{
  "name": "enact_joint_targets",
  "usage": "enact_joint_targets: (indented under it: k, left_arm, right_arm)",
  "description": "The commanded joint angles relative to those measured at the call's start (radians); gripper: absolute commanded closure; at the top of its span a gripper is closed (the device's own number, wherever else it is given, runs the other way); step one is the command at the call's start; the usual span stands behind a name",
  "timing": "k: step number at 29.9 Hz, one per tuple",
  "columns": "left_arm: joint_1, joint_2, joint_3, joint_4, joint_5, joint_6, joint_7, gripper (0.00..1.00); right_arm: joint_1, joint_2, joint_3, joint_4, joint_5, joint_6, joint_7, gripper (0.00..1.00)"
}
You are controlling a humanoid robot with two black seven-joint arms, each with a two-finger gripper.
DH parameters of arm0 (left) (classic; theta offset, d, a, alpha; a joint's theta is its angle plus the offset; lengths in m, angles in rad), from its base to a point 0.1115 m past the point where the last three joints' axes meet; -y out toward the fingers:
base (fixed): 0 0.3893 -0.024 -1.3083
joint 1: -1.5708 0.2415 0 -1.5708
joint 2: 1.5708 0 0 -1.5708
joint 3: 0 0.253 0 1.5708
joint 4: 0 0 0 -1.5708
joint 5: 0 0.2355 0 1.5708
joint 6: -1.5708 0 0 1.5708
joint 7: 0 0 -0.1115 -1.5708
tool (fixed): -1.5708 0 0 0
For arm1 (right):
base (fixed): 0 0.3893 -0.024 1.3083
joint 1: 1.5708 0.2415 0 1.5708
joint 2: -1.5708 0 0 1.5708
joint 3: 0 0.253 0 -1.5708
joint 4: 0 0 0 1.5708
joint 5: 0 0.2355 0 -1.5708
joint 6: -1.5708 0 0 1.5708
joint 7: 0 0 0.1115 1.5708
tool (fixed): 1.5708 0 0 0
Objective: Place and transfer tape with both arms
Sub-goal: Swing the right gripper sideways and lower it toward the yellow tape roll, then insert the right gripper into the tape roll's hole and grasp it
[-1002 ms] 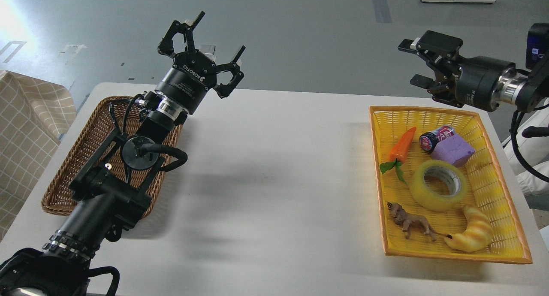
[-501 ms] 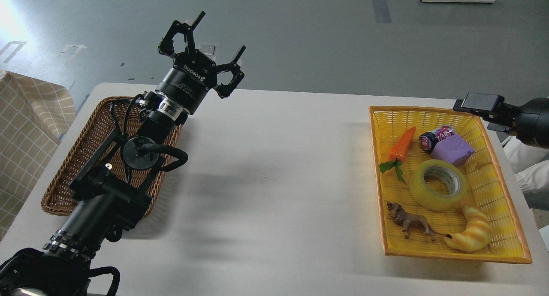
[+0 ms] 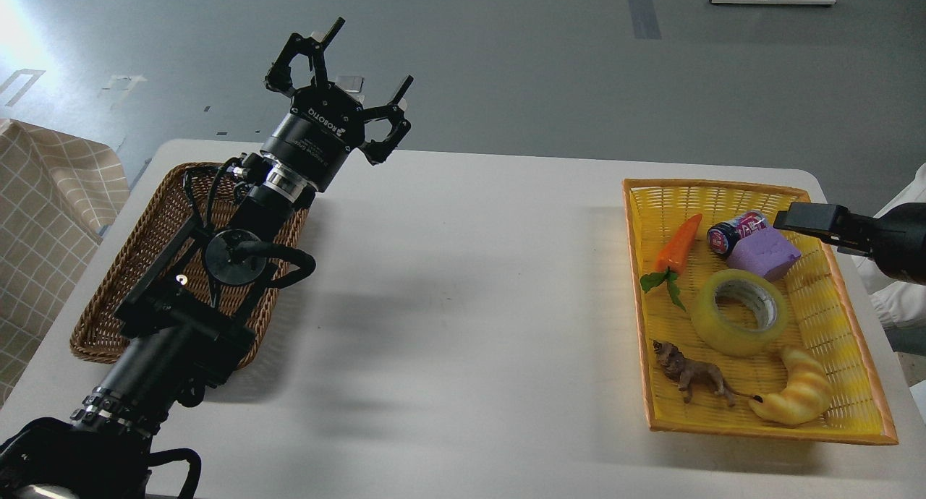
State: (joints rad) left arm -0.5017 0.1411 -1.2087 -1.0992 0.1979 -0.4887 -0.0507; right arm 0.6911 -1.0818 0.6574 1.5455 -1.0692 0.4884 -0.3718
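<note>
The tape (image 3: 739, 312), a thick translucent yellow roll with a grey-white core, lies flat in the middle of the yellow basket (image 3: 712, 186) at the right. My right gripper (image 3: 804, 220) comes in from the right edge, low over the basket's far right part, just above the purple block (image 3: 765, 257) and beyond the tape. Only one flat finger shows clearly, so I cannot tell how its jaws stand. My left gripper (image 3: 336, 72) is open and empty, raised above the table's far left, beyond and to the right of the brown wicker basket (image 3: 145, 267).
The yellow basket also holds a toy carrot (image 3: 680, 244), a small can (image 3: 734, 233), a toy lion (image 3: 691, 376) and a yellow croissant toy (image 3: 796, 398). The white table (image 3: 463, 304) lies between the two baskets. A checked cloth (image 3: 43, 217) hangs at the left.
My right gripper has come down and drawn back to the right, from high beyond the yellow basket to just above its far right corner. The left arm has barely moved.
</note>
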Motion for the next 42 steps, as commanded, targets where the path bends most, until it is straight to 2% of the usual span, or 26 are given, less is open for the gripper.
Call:
enact_joint_targets:
  k: [1,7,18,22,28,36,38,42]
  left_arm:
    - [0.0,0.0,0.0,-0.001,0.0,0.0,0.0,0.02]
    - [0.002,0.002,0.0,0.001,0.0,0.0,0.0,0.02]
    - [0.003,-0.001,0.0,0.001,-0.003,0.0,0.0,0.02]
    - [0.002,0.0,0.0,0.001,0.0,0.0,0.0,0.02]
    - [0.002,0.002,0.0,0.001,0.0,0.0,0.0,0.02]
    - [0.003,0.0,0.0,0.001,-0.003,0.0,0.0,0.02]
    - [0.002,0.0,0.0,0.001,-0.003,0.0,0.0,0.02]
    - [0.002,0.002,0.0,0.002,-0.003,0.0,0.0,0.02]
  right_arm:
    - [-0.008,-0.001,-0.001,-0.008,-0.018,0.0,0.002,0.02]
    - [-0.038,0.011,-0.001,-0.033,-0.104,0.0,0.005,0.02]
    - [-0.044,0.105,-0.067,-0.099,-0.164,0.0,0.004,0.04]
    - [-0.045,0.138,-0.07,-0.108,-0.209,0.0,0.002,0.07]
    - [-0.044,0.154,-0.134,-0.108,-0.248,0.0,-0.025,0.14]
    - [-0.047,0.154,-0.137,-0.111,-0.259,0.0,-0.029,0.14]
    - [-0.047,0.157,-0.139,-0.111,-0.265,0.0,-0.03,0.19]
    - [-0.048,0.164,-0.139,-0.111,-0.265,0.0,-0.048,0.22]
